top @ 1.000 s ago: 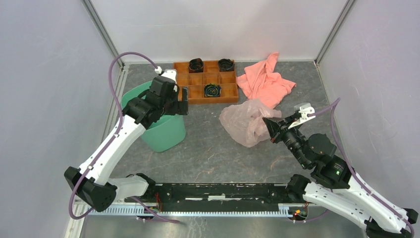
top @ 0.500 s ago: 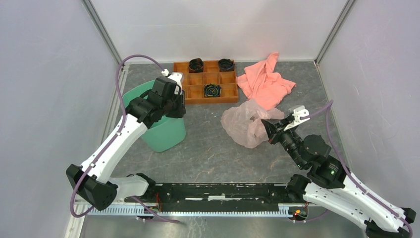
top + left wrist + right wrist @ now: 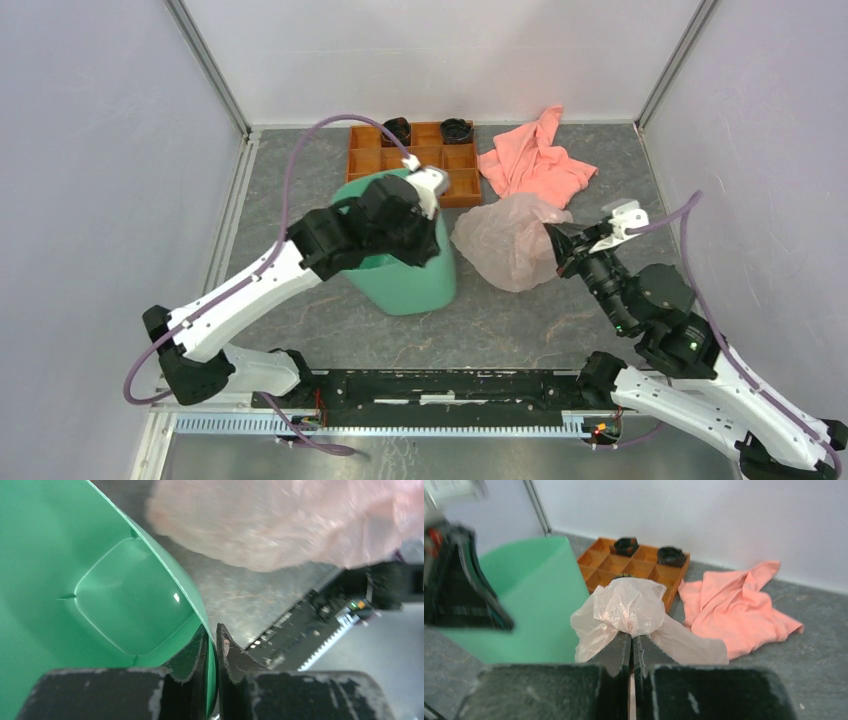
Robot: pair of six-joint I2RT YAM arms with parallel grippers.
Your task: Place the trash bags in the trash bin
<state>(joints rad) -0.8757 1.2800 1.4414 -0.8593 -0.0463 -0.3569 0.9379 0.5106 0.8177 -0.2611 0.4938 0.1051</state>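
The mint-green trash bin (image 3: 405, 280) stands mid-table, just left of the trash bag. My left gripper (image 3: 428, 232) is shut on its rim, one finger inside the wall and one outside (image 3: 212, 636). The bin's empty inside (image 3: 100, 585) fills the left part of the left wrist view. The crumpled pale pink trash bag (image 3: 510, 245) hangs bunched from my right gripper (image 3: 556, 246), which is shut on a gathered fold of film (image 3: 631, 641). In the right wrist view the bag (image 3: 629, 605) sits right of the bin wall (image 3: 534, 600). The bag (image 3: 280, 525) also shows beyond the rim in the left wrist view.
An orange compartmented tray (image 3: 455, 180) with dark round pieces stands at the back, partly hidden by the left arm. A salmon-pink towel (image 3: 535, 165) lies at the back right, next to the bag. Walls enclose the table on three sides.
The left gripper closed on the bin's rim and carried the bin rightward from the left wall to the middle. The right gripper, still shut on the bag, shifted slightly up and right.
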